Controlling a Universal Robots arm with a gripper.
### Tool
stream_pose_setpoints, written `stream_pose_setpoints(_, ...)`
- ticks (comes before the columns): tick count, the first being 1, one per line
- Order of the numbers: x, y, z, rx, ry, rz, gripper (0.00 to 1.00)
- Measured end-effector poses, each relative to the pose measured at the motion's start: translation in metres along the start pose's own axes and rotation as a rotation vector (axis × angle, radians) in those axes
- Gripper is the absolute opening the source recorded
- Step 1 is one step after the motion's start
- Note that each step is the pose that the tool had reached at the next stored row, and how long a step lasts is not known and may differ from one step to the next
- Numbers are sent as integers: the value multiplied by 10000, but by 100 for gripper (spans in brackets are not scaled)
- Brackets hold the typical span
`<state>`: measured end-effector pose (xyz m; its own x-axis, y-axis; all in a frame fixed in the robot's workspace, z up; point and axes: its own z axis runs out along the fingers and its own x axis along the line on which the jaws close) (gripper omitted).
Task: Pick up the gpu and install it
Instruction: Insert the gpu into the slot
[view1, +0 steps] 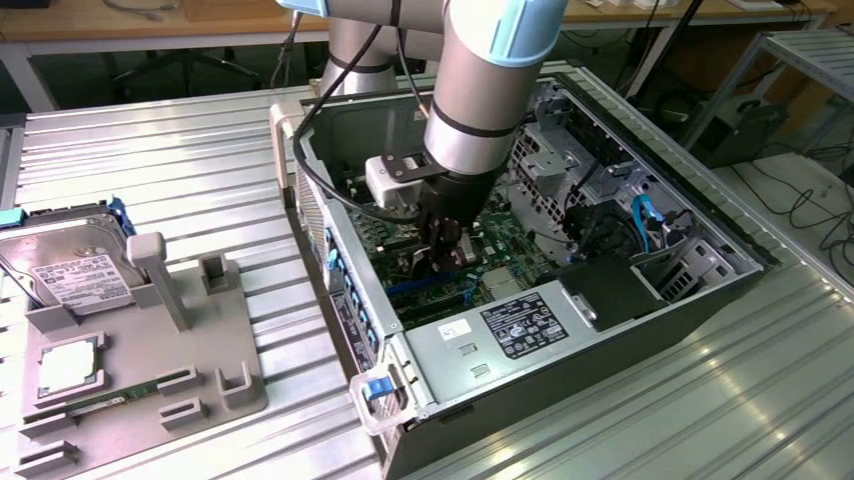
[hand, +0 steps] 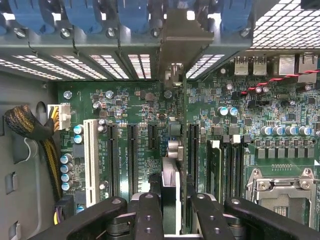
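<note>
Gripper (view1: 447, 250) is down inside the open computer case (view1: 534, 340), jaws partly closed on the gpu (hand: 176, 150), gripping its top edge. Card stands edge-on over the motherboard (hand: 135, 110), bracket end at the case's rear slots (hand: 100, 65).

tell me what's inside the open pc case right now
Inside the case, the end effector holds the gpu edge-on over the green motherboard, among the expansion slots. The slot directly beneath the card is covered.
</note>
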<state>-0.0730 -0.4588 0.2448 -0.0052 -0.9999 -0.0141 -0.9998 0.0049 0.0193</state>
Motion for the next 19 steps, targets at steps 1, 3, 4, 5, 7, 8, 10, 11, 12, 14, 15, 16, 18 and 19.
stream_pose_setpoints(1, -2, -1, 0, -3, -1, 1, 27)
stream_pose_setpoints(3, -3, -2, -1, -8, 2, 0, 27)
stream_pose_setpoints(4, -3, -2, -1, -7, 2, 0, 27)
stream_pose_setpoints(5, -5, -2, -1, -8, 3, -1, 27)
stream_pose_setpoints(7, -7, 0, 1, -7, 1, 0, 27)
stream_pose_setpoints(8, -7, 1, 1, -8, 2, 0, 27)
stream_pose_setpoints(10, -8, 1, 2, -8, 3, 0, 27)
stream_pose_setpoints(11, -7, 2, 4, -7, 2, 0, 27)
stream_pose_setpoints(12, -8, 2, 5, -8, 3, 0, 27)
stream_pose_setpoints(14, -7, 3, 12, -8, 0, 0, 27)
stream_pose_setpoints(15, -7, 4, 15, -10, -1, 0, 27)
stream_pose_setpoints(16, -7, 4, 18, -13, -1, 0, 27)
stream_pose_setpoints(18, -7, 4, 28, -25, -1, 2, 27)
stream_pose_setpoints(19, -7, 4, 36, -30, -2, 1, 27)
